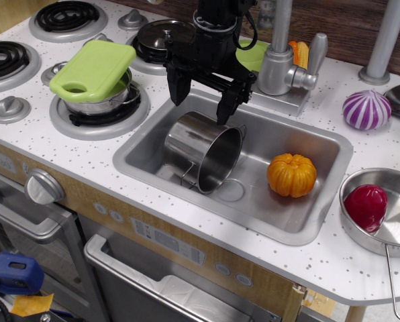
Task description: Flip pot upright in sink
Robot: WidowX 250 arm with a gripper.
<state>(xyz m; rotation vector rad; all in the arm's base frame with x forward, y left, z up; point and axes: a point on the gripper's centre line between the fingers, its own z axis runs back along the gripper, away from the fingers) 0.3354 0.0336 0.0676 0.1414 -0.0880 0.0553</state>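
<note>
The shiny steel pot (203, 149) lies on its side in the sink (307, 221), tilted, its open mouth facing right and toward the front. A thin wire handle shows at its lower left. My black gripper (201, 95) hangs just above the pot at the sink's back left. Its two fingers are spread wide apart and hold nothing. One finger (176, 84) is left of the pot's base and the other finger (227, 107) is over its upper rim. An orange pumpkin (292, 174) sits in the sink to the right of the pot.
The grey faucet (280, 64) stands behind the sink. A steel pot under a green board (92, 70) sits on the left burner. A purple striped onion (366, 109) and a long-handled pan (381, 231) holding a red item (366, 204) are on the right counter.
</note>
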